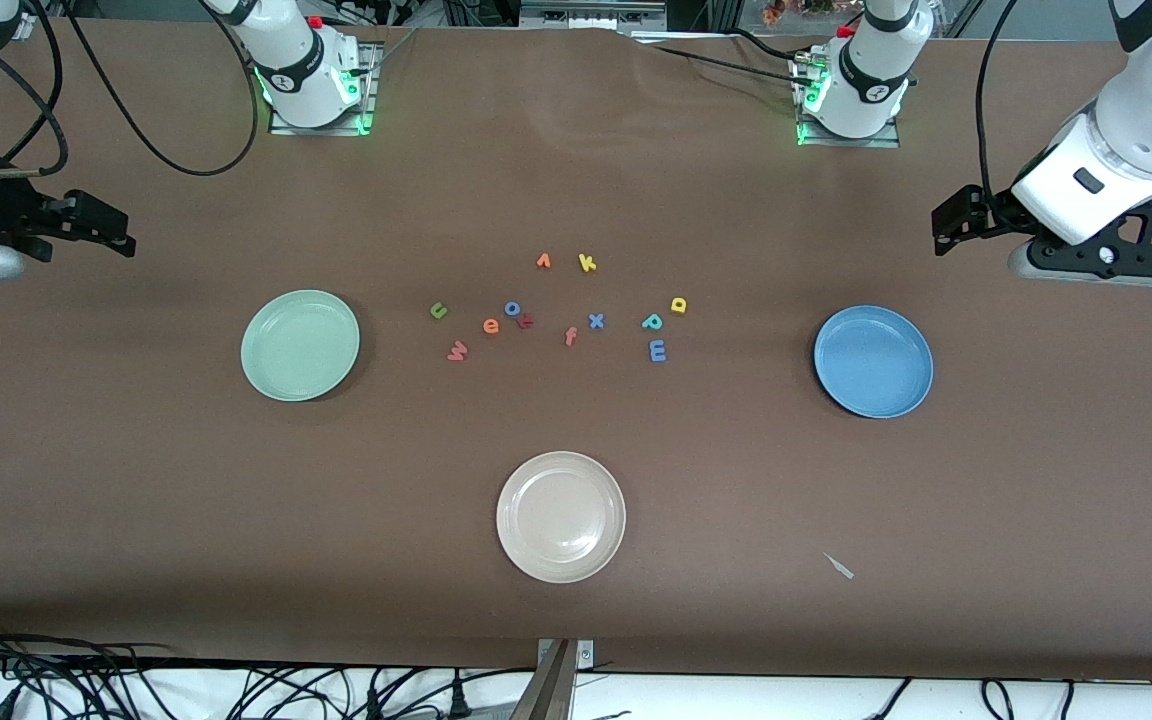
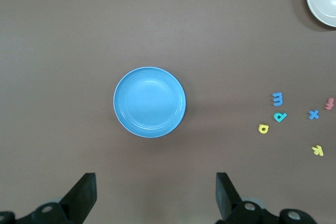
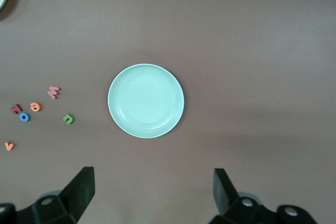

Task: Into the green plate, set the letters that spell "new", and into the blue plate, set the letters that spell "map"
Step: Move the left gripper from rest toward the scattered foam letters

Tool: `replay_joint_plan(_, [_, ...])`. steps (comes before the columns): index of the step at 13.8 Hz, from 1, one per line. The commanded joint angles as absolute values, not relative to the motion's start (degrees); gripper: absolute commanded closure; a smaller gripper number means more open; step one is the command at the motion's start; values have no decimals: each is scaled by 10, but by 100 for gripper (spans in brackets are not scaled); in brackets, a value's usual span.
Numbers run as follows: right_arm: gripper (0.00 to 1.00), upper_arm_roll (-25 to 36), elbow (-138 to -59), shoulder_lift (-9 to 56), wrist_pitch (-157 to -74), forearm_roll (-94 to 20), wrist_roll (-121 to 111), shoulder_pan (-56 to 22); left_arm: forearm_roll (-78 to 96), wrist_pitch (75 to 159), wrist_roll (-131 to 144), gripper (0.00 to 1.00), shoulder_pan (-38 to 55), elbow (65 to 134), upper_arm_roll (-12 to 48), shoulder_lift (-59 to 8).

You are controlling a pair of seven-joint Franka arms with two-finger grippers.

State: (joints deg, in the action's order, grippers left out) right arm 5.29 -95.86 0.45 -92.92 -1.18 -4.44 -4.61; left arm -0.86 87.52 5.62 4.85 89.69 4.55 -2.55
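While both arms wait high at the table's ends, the smooth, round, shallow-rimmed mint-green plate [image 3: 146, 100] is framed between the spread, empty fingers of the right gripper [image 3: 152, 192]. The glossy round blue plate [image 2: 149, 102] is seen likewise between the released fingers of the left gripper [image 2: 156, 195]. On the matte brown cloth, the tiny foam letters are scattered between the plates: olive n [image 1: 439, 311], orange e [image 1: 490, 325], pinkish w [image 1: 457, 351], blue m [image 1: 658, 349], teal p [image 1: 652, 321], yellow a [image 1: 678, 305]. From the cluster, the cream-white round plate [image 1: 561, 516] is found at six o'clock in the front view.

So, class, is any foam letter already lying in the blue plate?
No. The blue plate holds nothing, and the blue m lies on the table beside it.
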Motion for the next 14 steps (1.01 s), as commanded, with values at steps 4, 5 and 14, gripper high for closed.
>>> replay_joint_plan(4, [0, 54, -972, -11, -927, -18, -39, -44, -1, 867, 33, 0, 57, 883, 48, -34])
replay_joint_plan(5, [0, 54, -971, -10, -927, -18, -39, -44, 5, 866, 36, 0, 60, 885, 51, -41])
replay_joint_plan(14, [0, 53, -957, -4, -929, -13, -39, -45, 23, 975, 40, 0, 150, 876, 70, -260])
